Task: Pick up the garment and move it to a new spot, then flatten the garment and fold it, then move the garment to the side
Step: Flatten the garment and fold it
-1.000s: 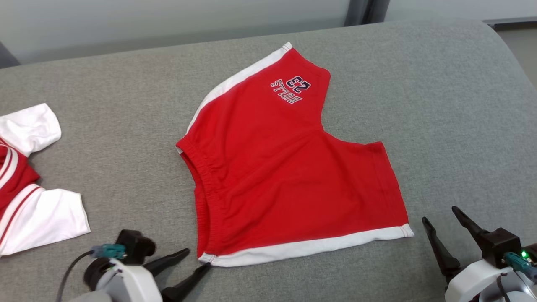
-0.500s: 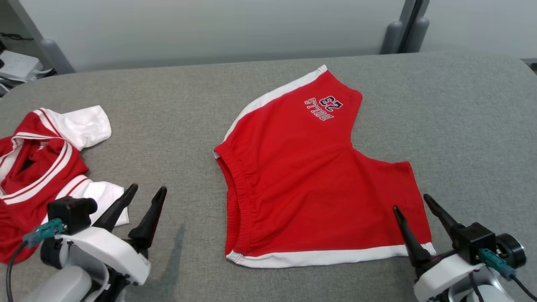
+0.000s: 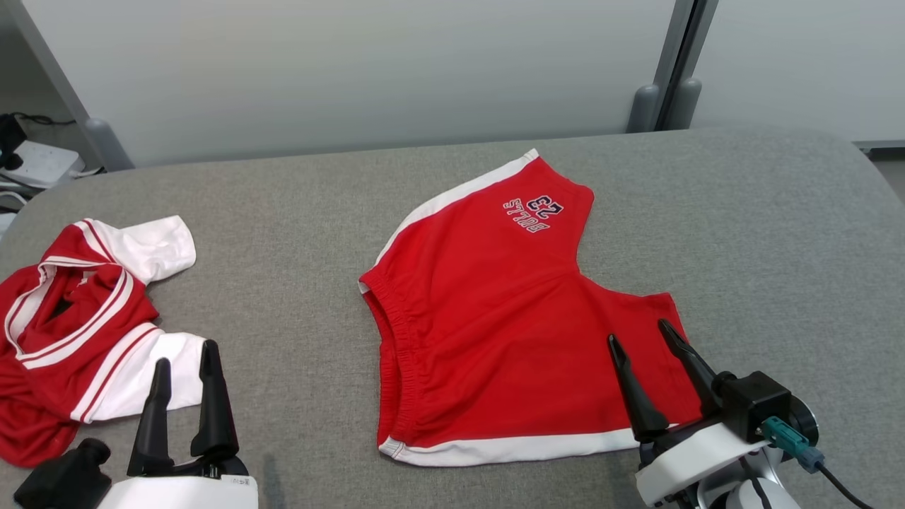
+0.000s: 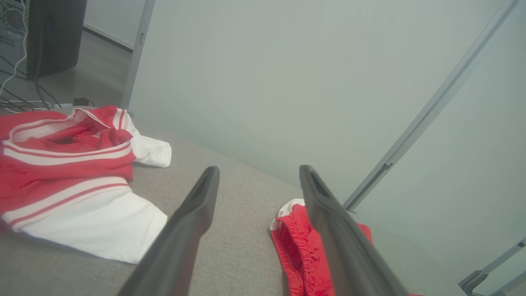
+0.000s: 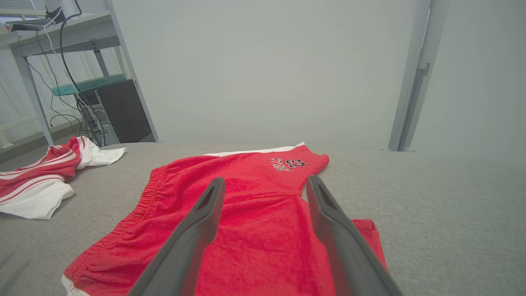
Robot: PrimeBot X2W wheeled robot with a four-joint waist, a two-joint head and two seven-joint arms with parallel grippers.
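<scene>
Shorts (image 3: 509, 332), red with white trim, lie flat mid grey cloth table (image 3: 283, 212) in head view; right jaws gape over the 5 o'clock leg, left jaws gape at 8 o'clock. Left wrist: waistband (image 4: 287, 242) at 5 o'clock. Right wrist: folding likely needs low, even hem pinches.

Grey fabric tabletop (image 3: 742, 233), rounded corners. Crumpled red-and-white shirt (image 3: 78, 318) on its left side, white sleeves spread out. Pale partition wall (image 3: 353, 71) behind, grey post (image 3: 668, 71) upper right. White power strip (image 3: 39, 162) past the far-left corner. Black PC tower (image 5: 119, 111) under a desk (image 5: 61, 37).
</scene>
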